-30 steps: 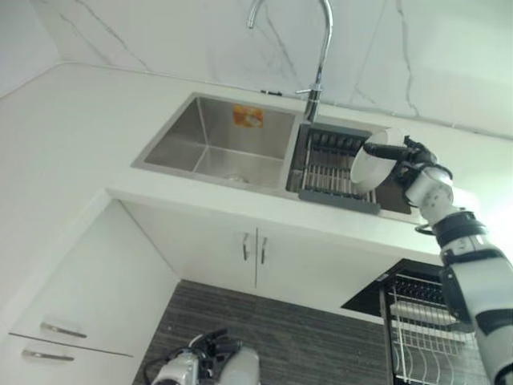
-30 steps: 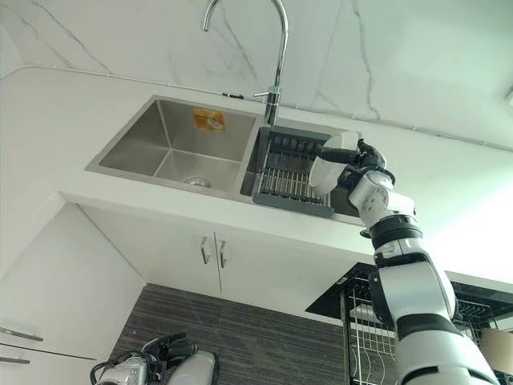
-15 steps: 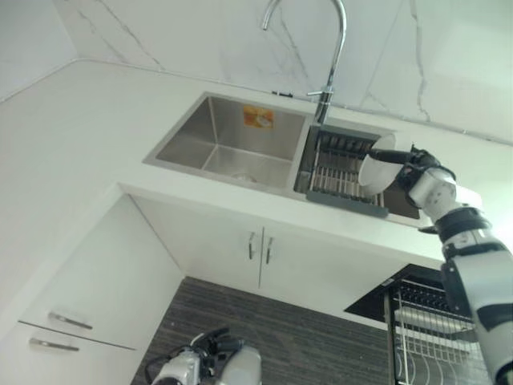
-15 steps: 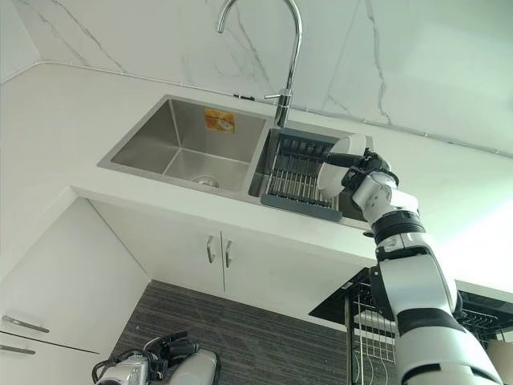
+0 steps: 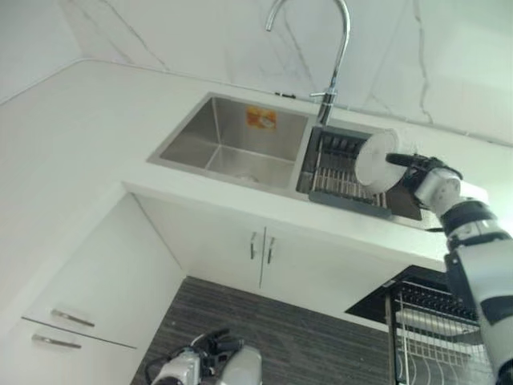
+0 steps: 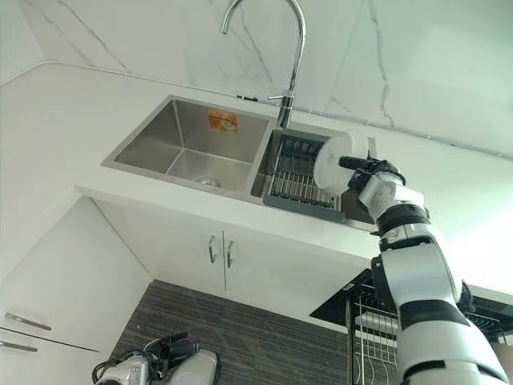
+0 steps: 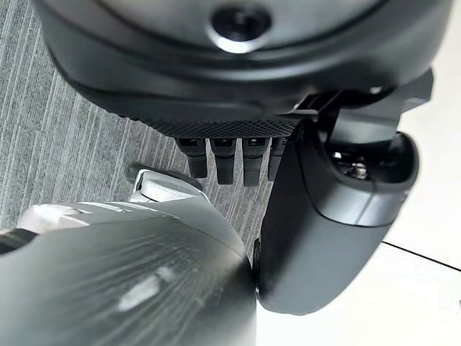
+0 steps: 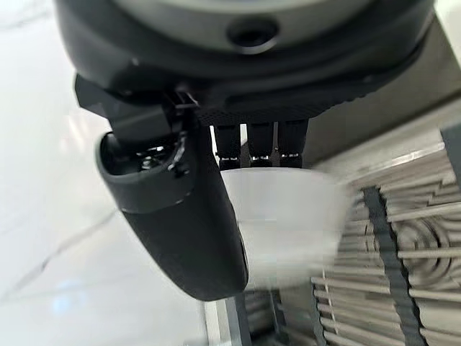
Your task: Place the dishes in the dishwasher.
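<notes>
Right robot hand [image 6: 370,172] pinches white bowl [image 6: 335,164] upright over sink rack [image 6: 300,180].

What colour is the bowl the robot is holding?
White; the bowl in the right hand shows best in the right eye view.

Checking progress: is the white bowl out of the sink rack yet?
Out. The right hand holds the white bowl on edge, above the sink rack.

White bowl [image 8: 284,216] blurred past the right hand [image 8: 180,209]; dishwasher rack [image 5: 437,337] cut off at the edge.
</notes>
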You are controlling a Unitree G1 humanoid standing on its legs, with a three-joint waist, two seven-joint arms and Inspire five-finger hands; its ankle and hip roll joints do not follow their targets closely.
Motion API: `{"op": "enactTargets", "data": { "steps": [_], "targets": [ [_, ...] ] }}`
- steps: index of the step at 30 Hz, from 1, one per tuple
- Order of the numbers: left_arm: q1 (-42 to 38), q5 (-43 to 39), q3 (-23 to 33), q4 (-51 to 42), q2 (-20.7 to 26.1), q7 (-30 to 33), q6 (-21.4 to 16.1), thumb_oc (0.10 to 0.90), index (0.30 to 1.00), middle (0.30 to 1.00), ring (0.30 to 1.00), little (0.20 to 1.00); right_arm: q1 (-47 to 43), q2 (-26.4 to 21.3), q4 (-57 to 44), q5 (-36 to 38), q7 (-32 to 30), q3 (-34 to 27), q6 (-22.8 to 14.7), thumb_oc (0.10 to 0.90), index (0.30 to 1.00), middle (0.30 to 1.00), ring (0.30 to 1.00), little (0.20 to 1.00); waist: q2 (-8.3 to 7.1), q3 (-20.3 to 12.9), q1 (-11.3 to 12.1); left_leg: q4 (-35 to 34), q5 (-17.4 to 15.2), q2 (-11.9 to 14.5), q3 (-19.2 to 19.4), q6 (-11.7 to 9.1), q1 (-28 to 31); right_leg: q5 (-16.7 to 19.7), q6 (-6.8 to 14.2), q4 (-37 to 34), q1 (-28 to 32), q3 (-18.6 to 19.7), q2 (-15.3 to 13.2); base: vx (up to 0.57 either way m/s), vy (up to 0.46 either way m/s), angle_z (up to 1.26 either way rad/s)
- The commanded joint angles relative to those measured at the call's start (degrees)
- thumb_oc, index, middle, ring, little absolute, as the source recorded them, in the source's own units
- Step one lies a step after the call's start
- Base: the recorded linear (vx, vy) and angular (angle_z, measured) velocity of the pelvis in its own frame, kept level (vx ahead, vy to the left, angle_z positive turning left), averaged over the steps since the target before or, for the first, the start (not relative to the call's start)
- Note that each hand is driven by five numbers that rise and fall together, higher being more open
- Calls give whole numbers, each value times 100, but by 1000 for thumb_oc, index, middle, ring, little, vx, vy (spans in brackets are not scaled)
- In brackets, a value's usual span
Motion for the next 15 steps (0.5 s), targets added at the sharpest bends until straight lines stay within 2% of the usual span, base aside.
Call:
{"op": "enactTargets", "data": {
  "steps": [1,8,15],
  "targets": [
    [763,214,-786,714,361,3,561,800,900,900,900,900,-660,-472,-221,40,-188,190,-524,400,300,300,300,300,-186,-394,255,-958,277,391,-35,-585,353,-672,380,791,48,251,-349,8,21,5],
    [797,246,-834,668,376,10,523,800,900,900,900,900,-547,-526,-346,-82,-464,98,-1028,400,300,300,300,300,-183,-384,272,-958,279,365,-62,-572,329,-628,419,791,29,234,-383,-20,4,11],
    [802,226,-838,561,435,2,558,800,900,900,900,900,-519,-541,-745,81,-172,64,-1450,400,300,300,300,300,-180,-378,153,-958,255,413,0,-589,381,-600,429,791,-26,315,-383,-7,0,0]
  ]
}}
